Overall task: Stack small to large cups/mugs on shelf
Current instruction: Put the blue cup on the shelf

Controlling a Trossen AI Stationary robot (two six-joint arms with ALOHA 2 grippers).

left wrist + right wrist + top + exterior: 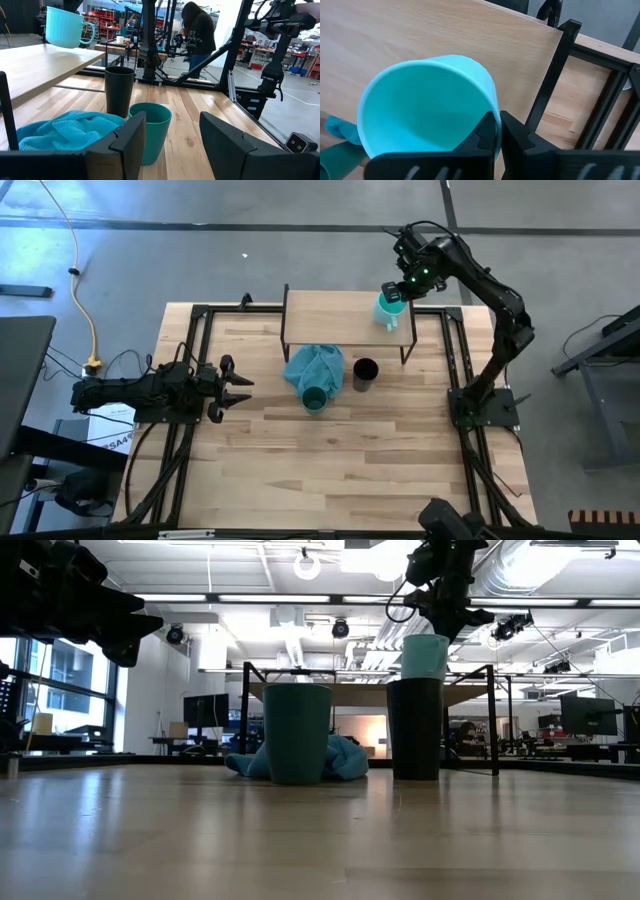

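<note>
My right gripper (pixel 397 292) is over the right end of the low wooden shelf (pixel 335 318) and is shut on the light turquoise mug (pixel 390 310), which is upright at the shelf's top board. Whether the mug's base touches the board, I cannot tell. The dark teal-green cup (pixel 314 398) stands on the table against the blue-teal cloth (pixel 313 366). The black cup (pixel 365 372) stands just to its right, in front of the shelf. My left gripper (pixel 238 380) is open and empty at the table's left, pointing toward the cups (pixel 150 130). My right gripper holds the mug by its rim wall (pixel 489 107), one finger inside the mug and one outside. The fingers (pixel 520 145) come from above and point down. The mug stays upright below them with its mouth up (pixel 425 655).
The shelf's dark metal legs (pixel 408 345) stand on the far half of the table. The table's dark frame rails (pixel 458 350) run along both sides. A person (pixel 197 30) stands in the room beyond the table.
</note>
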